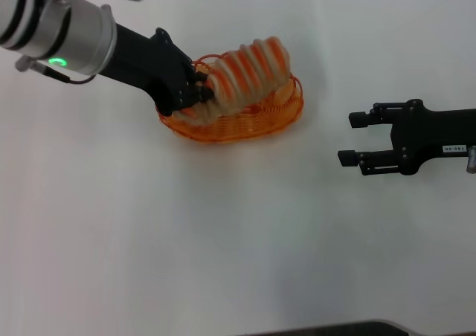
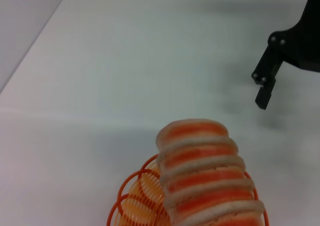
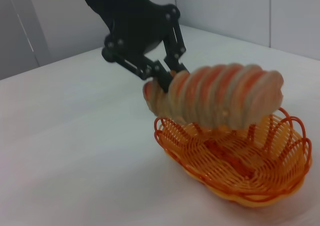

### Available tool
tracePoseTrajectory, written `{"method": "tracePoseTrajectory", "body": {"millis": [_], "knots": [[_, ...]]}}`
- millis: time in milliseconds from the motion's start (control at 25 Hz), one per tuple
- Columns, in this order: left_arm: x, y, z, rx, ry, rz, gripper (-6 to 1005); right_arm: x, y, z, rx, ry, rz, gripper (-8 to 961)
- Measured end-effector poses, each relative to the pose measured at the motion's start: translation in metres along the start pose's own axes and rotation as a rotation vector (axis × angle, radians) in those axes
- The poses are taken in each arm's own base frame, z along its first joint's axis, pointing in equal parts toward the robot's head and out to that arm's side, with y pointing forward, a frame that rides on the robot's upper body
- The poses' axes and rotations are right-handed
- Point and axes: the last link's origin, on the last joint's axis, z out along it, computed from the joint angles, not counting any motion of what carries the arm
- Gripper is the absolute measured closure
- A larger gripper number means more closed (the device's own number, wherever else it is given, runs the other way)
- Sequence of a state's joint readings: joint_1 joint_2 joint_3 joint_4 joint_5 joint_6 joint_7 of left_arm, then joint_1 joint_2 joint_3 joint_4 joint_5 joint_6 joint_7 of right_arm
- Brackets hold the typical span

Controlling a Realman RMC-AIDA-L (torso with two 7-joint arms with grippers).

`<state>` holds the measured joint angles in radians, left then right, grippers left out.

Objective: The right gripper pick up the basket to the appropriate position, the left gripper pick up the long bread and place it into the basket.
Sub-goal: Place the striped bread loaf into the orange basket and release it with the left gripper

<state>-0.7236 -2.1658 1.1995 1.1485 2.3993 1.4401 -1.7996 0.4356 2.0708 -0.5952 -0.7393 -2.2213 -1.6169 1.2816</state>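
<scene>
Orange-striped long bread (image 1: pixel 245 72), clamped at one end by the left hand (image 1: pixel 199 91), hangs lengthwise over the basket (image 1: pixel 275 117); right hand (image 1: pixel 355 137) parked apart, spread.

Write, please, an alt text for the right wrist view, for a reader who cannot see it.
The black left gripper, jaws shut on one end of a long, pale loaf with orange-brown stripes, holds it just above an oval orange wire basket. The basket sits on a white table; whether the loaf touches the rim is unclear.
</scene>
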Motion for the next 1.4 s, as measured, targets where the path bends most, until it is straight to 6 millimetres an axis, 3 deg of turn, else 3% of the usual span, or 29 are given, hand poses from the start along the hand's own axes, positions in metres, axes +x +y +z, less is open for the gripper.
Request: {"method": "tracePoseTrajectory", "body": {"millis": [840,920,1400], "knots": [[-0.013,-0.002,0.018,0.027,-0.014,-0.066,832,-0.005,-0.004,0.000,0.006,-0.003,-0.010,175],[-0.012,-0.001,0.019,0.024,-0.015,-0.064,725,-0.005,-0.004,0.000,0.008,-0.003,-0.012,175],[-0.012,-0.007,0.014,0.066,0.027,-0.103,533,-0.007,-0.006,0.001,0.009,0.002,-0.009,176]]}}
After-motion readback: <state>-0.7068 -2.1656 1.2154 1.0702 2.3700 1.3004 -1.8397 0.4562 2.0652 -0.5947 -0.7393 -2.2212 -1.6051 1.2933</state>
